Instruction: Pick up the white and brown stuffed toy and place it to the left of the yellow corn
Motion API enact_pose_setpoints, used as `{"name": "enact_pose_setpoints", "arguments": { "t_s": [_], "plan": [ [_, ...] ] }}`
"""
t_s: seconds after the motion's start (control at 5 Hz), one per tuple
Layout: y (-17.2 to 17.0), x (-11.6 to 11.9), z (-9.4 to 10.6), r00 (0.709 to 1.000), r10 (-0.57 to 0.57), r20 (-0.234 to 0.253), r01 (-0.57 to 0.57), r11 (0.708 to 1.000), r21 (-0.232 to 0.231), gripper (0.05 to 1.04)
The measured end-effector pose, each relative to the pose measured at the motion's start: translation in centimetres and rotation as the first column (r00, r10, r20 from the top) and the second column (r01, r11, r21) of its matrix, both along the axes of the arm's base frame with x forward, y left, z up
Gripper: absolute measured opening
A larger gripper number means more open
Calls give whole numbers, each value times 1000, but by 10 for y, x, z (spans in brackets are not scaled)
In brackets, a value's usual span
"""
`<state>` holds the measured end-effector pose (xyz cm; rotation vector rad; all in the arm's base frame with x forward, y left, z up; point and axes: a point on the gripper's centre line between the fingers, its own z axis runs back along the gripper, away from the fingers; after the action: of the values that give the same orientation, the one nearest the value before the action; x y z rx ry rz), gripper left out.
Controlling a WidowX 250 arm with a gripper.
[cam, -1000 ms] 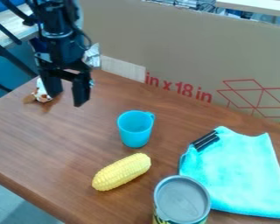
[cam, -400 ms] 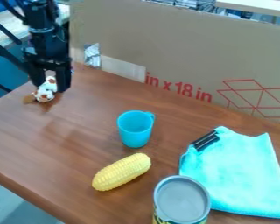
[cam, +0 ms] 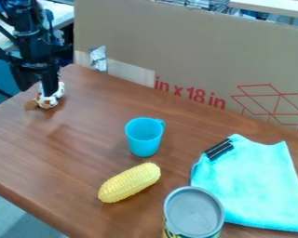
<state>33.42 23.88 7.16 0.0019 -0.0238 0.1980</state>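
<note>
Spreading over most of the view, the brown wood counter [cam: 83,139] is shining a little in the light. A big sheet of tan cardboard [cam: 195,51] is standing up along its back edge, with a pale strip [cam: 131,72] and a crinkly silver bit [cam: 97,58] showing near its left end. Behind it, a tangle of wires [cam: 204,4] is peeking over the top. Down in the bottom left corner, a gray floor [cam: 21,218] is showing past the counter's edge. The black arm [cam: 30,39] is coming in at the top left, and its gripper [cam: 37,89] is pointing down, low over the far left part of the counter. The gripper is open, with its two fingers apart, and it is not holding anything. One finger is covering part of a small white and brown toy [cam: 47,103], which is sitting on the counter right by the gripper; I can't tell if they are touching. Red writing and red line drawings are showing on the cardboard. A blue cup [cam: 143,138] is standing near the middle, and yellow corn [cam: 130,182] is lying in front of it. A can [cam: 193,211] with a gray top and some yellow and green on its side is standing beside a bright blue-green cloth [cam: 254,186], where a black thing [cam: 219,149] is resting at the corner.
</note>
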Motion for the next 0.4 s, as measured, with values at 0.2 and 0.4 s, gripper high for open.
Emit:
{"name": "enact_pose_setpoints", "arguments": {
  "t_s": [0.2, 0.4],
  "plan": [
    [11, 8, -7, 1000, 16, 15, -16, 1000, -18, 1002],
    [12, 16, -12, 997, 41, 67, -40, 999, -10, 1002]
  ]
}}
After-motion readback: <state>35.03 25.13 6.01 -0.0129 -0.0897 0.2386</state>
